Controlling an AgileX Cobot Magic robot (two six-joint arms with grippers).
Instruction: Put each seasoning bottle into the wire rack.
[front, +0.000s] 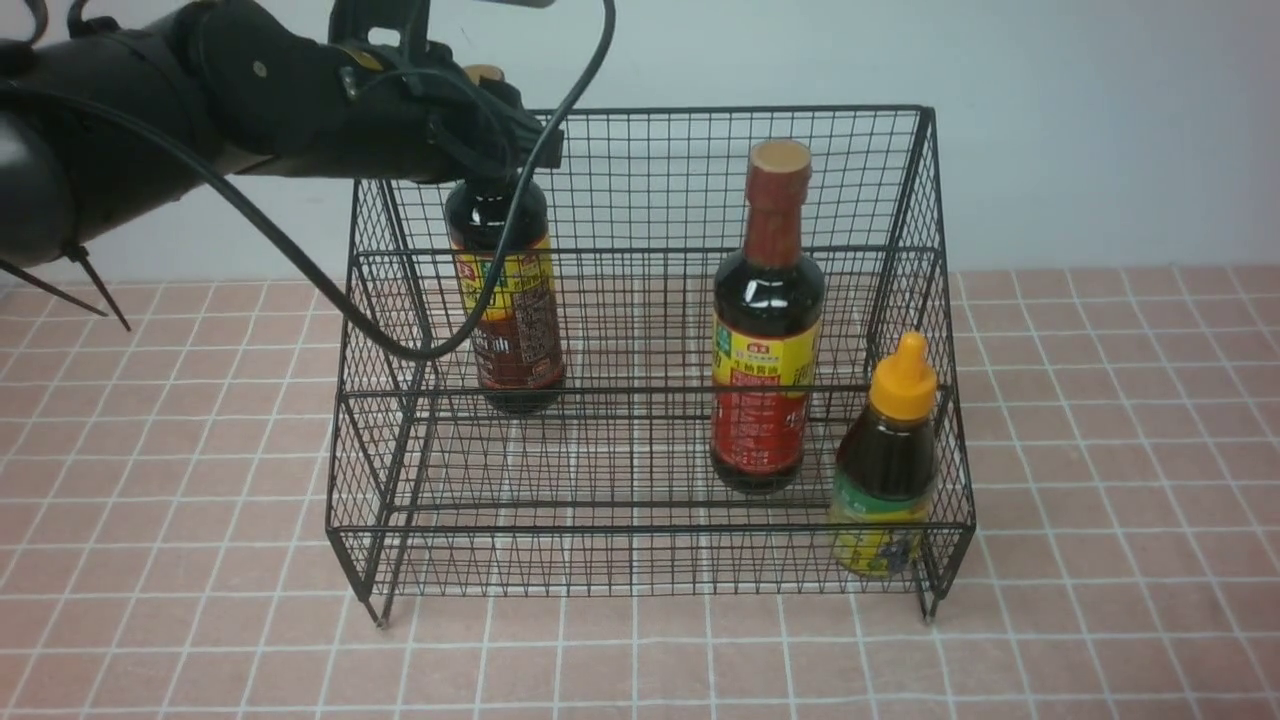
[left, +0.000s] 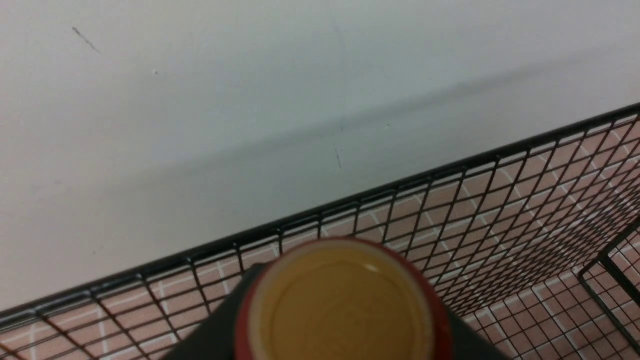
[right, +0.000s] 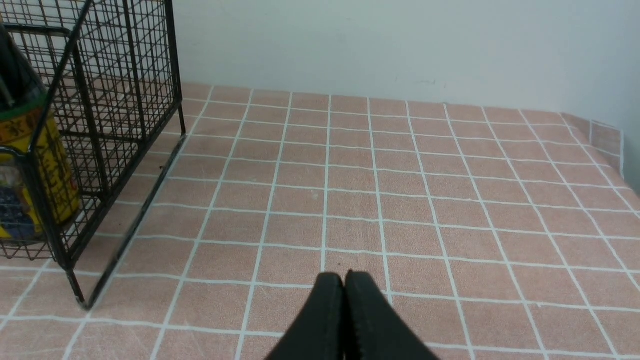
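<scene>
The black wire rack (front: 650, 180) stands in the middle of the tiled table. My left gripper (front: 485, 125) is shut on the neck of a tall seasoning bottle (front: 508, 320) and holds it upright over the rack's upper tier at the left; whether its base rests on the tier I cannot tell. Its tan cap top (left: 340, 305) shows at the bottom of the left wrist view, with a dark finger (left: 220, 330) beside it. A second tall bottle (front: 765, 330) stands on the middle tier. The short orange-capped bottle (front: 888, 465) stands at the rack's front right, also in the right wrist view (right: 30, 165). My right gripper (right: 344, 278) is shut and empty, low over the tiles.
A white wall runs close behind the rack's back edge (left: 320, 212). The rack's right side and leg (right: 75, 285) stand to one side of my right gripper. Pink tiled tabletop (right: 400, 190) extends to the right, ending at a raised tiled edge (right: 600, 135).
</scene>
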